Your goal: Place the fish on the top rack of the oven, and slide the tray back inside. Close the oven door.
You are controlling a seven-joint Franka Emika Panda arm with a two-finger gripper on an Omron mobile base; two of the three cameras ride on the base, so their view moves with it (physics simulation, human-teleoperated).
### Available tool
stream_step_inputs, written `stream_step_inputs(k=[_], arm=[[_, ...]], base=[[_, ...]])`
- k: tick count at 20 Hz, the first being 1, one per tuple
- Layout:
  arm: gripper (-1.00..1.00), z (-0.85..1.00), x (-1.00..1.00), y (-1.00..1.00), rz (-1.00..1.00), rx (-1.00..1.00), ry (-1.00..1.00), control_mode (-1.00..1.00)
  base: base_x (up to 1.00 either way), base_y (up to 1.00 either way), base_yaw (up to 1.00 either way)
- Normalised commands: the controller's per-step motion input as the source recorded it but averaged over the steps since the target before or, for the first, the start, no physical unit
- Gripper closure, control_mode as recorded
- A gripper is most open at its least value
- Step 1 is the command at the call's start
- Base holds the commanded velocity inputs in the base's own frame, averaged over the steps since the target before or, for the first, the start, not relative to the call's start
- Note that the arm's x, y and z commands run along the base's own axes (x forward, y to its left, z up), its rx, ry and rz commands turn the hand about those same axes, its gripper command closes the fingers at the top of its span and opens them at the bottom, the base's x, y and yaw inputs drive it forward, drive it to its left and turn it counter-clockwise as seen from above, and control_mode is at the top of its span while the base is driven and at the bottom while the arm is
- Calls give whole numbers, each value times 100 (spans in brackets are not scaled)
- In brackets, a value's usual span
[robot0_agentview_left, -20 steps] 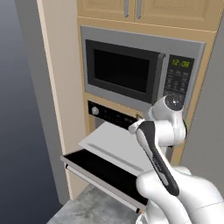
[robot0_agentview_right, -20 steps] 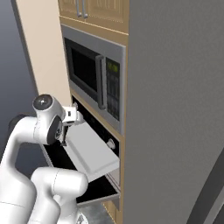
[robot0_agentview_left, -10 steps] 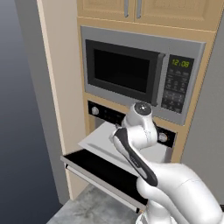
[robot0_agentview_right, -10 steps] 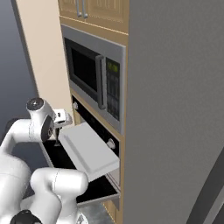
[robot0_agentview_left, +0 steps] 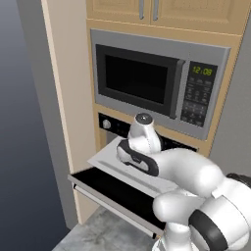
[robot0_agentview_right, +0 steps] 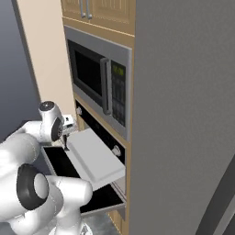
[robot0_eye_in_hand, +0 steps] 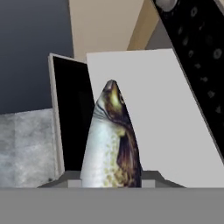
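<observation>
The fish (robot0_eye_in_hand: 113, 140), silvery with a dark back, sticks up head-first between my fingers, with my gripper (robot0_eye_in_hand: 111, 177) shut on its middle; the fingertips are visible on either side of it. It hangs over the left part of the tray (robot0_eye_in_hand: 166, 109), the pale flat top rack pulled out of the oven (robot0_agentview_left: 112, 123). Over the tray (robot0_agentview_left: 104, 159) my arm bends. My hand (robot0_agentview_right: 68, 125) sits at the outer edge of the tray (robot0_agentview_right: 94, 158). The black oven door (robot0_agentview_left: 110, 193) lies open and flat below it.
A microwave (robot0_agentview_left: 147, 83) with green digits sits right above the oven. A beige cabinet side (robot0_agentview_left: 68, 88) stands to the left and a tall grey panel (robot0_agentview_right: 183, 114) to the right. The open door (robot0_agentview_right: 57, 158) juts out over the grey floor (robot0_agentview_left: 95, 235).
My arm has swung from the tray's right side across to its left, carrying the fish with it. Tray and door have stayed put.
</observation>
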Motion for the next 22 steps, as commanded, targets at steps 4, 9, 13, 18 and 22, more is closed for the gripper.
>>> stream_step_inputs(k=[4, 9, 13, 18, 22], arm=[[100, -38, 47, -10, 14, -4, 9, -100], [100, -46, 43, 0, 9, -6, 0, -100], [100, -41, 51, 0, 5, -4, 0, -100], [100, -45, 42, 0, 2, -3, 0, -100], [100, -47, 35, 0, 0, -4, 0, -100]], base=[[0, 0, 0], [0, 0, 0], [0, 0, 0], [0, 0, 0], [0, 0, 0]])
